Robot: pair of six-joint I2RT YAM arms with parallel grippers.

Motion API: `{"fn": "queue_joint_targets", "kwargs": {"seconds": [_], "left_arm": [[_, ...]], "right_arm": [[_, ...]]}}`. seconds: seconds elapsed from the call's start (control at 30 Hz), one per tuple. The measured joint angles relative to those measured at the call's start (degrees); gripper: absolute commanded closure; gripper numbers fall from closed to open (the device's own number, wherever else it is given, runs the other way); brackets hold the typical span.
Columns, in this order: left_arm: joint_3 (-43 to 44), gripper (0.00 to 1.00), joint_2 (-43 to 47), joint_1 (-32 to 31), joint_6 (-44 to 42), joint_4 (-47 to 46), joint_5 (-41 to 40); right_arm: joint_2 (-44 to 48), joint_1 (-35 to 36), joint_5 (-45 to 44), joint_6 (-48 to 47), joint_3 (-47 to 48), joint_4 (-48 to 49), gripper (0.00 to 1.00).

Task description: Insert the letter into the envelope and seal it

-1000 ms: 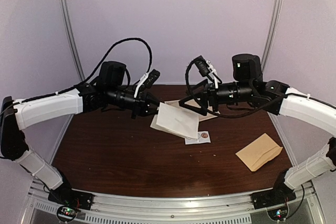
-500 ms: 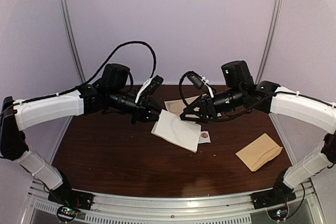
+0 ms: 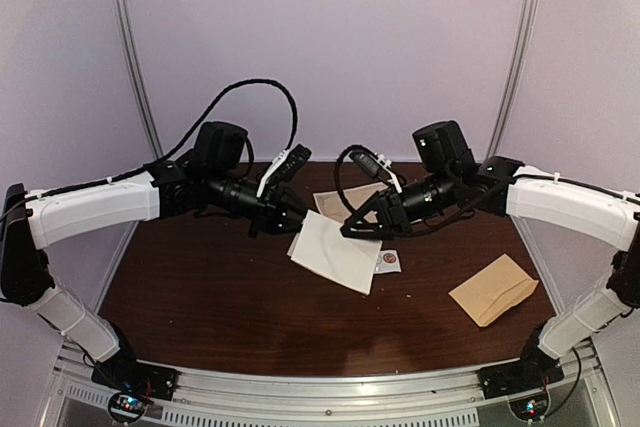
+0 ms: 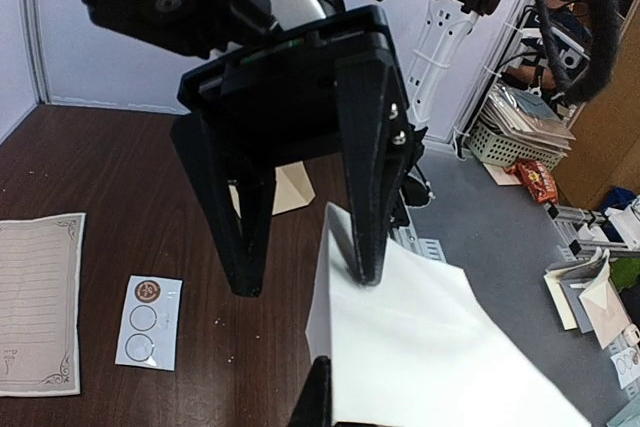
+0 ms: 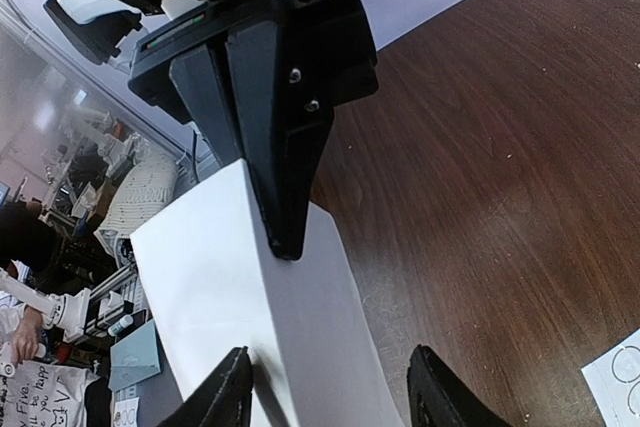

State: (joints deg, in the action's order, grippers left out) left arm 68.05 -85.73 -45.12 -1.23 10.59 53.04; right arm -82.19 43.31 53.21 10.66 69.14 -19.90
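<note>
letter held aloft for a second grip

letter – we take it to be the white folded sheet – hangs above the middle of the table, clear of the wood. the left gripper is pinched on its far-left corner. we judge this keeps the sheet off the table so the other arm can get a finger on each face. the right gripper stands spread astride the same far edge, farther right. one finger touches the paper and the other is apart from it, so nothing is pinched there yet. with two grips along that edge we could steer the sheet without it drooping.

from above, the letter's long axis runs from the left gripper toward the near right, with its broad face up and tilted. the envelope lies flat at the near right of the table, well apart – its long axis runs from near left to far right. we cannot tell which way its mouth faces, so we cannot say the letter is lined up with it.
</note>
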Motion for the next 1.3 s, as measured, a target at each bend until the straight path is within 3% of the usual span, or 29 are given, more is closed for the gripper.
{"fn": "queue_joint_targets", "kwargs": {"seconds": [0.47,0.5,0.63,0.77,1.0,1.17,1.3], "left_arm": [[0.0,1.00,0.0,0.0,0.0,0.1,0.0],[0.0,0.95,0.0,0.0,0.0,0.0,-0.1],[0.0,0.59,0.0,0.0,-0.1,0.1,-1.0],[0.3,0.41,0.0,0.0,-0.6,1.1,-4.1],[0.2,0.29,5.7,4.7,-0.6,2.1,-10.3],[-1.3,0.28,12.2,8.7,2.4,-4.2,-10.9],[-1.3,0.32,9.9,7.9,4.3,-6.9,-7.8]], "right_arm": [[-1.0,0.0,1.5,-1.5,0.0,-0.9,0.98],[-1.0,0.0,1.6,-1.8,0.0,-0.9,1.00],[-1.0,0.0,1.6,-1.9,0.0,-1.0,1.00],[-1.0,0.0,0.3,-1.9,0.0,-1.2,1.00],[-1.0,0.0,-4.0,-2.8,0.0,-2.4,1.00],[-1.0,0.0,-5.1,-3.0,0.0,-3.1,1.00],[-1.1,0.1,-5.0,-3.0,0.0,-3.1,1.00]]}}
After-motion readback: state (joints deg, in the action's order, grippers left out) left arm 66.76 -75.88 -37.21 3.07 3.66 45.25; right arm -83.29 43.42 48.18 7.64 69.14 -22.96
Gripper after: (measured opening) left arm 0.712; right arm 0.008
